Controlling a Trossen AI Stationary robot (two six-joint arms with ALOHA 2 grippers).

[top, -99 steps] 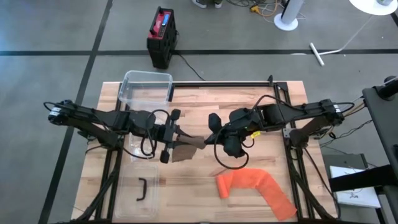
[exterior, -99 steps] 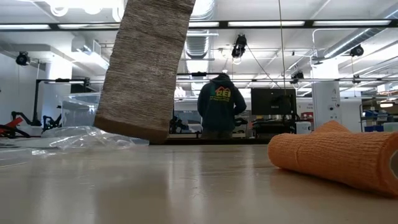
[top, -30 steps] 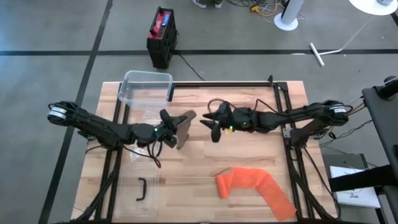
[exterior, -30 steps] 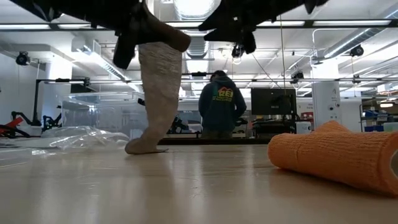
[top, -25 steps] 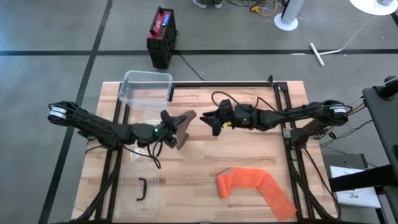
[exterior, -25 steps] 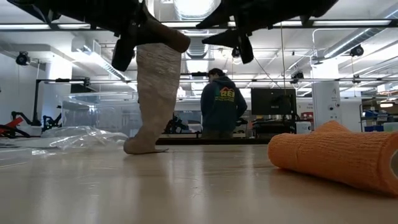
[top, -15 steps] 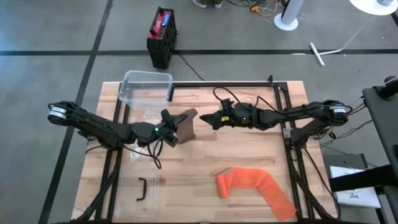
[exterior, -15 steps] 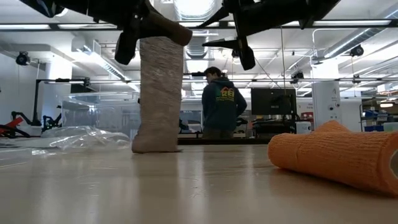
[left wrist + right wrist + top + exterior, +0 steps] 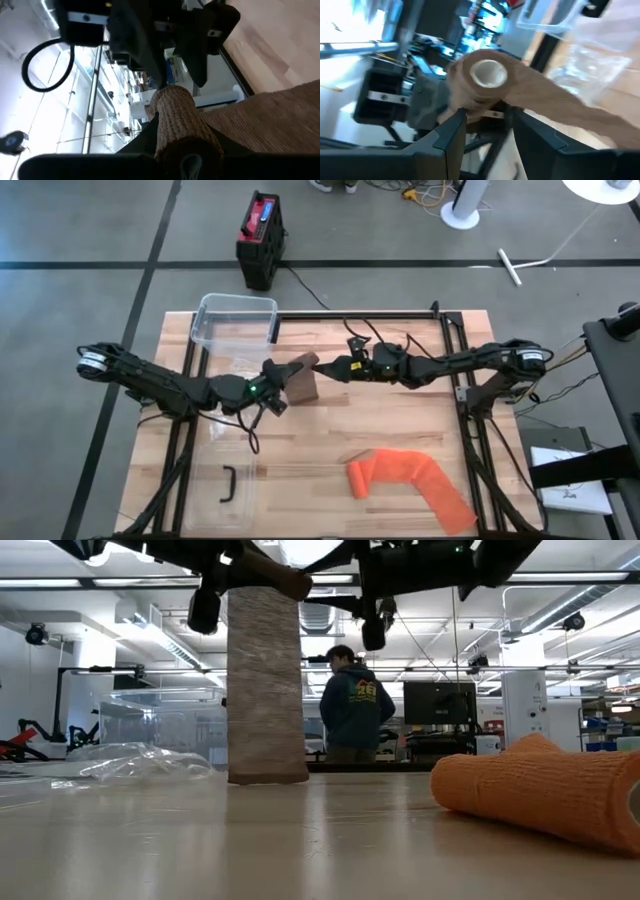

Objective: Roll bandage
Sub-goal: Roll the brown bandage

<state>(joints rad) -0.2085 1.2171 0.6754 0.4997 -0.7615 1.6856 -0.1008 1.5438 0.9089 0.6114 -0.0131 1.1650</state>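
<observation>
A brown bandage roll (image 9: 303, 363) is held above the table's middle in my left gripper (image 9: 282, 380), which is shut on it. The bandage's loose strip (image 9: 266, 690) hangs straight down from the roll, and its lower edge (image 9: 268, 778) rests on the wood. My right gripper (image 9: 333, 367) is level and open, just to the right of the roll's free end. In the right wrist view its fingers (image 9: 451, 135) stand short of the roll's white core (image 9: 488, 72); I see no touch. My left gripper pinches the roll's near end (image 9: 176, 131) between its two fingers. The fingers come level from the table's left and lie along the roll. The roll is lifted clear and lies about level, with the strip (image 9: 280, 115) hanging from it down to the table.
An orange bandage (image 9: 410, 480) lies half unrolled at the near right. A clear plastic box (image 9: 237, 320) stands at the far left, with a crumpled clear bag (image 9: 140, 762) beside it and a clear lid with a black handle (image 9: 228, 484) at the near left. A person (image 9: 350, 705) stands beyond the table.
My left gripper has rolled its wrist with the roll, and the strip, twisted and slanted before, now hangs flat and straight with its lower edge shifted slightly right. My right gripper has moved left and toward the far edge, up to the roll's free end, rolling its wrist.
</observation>
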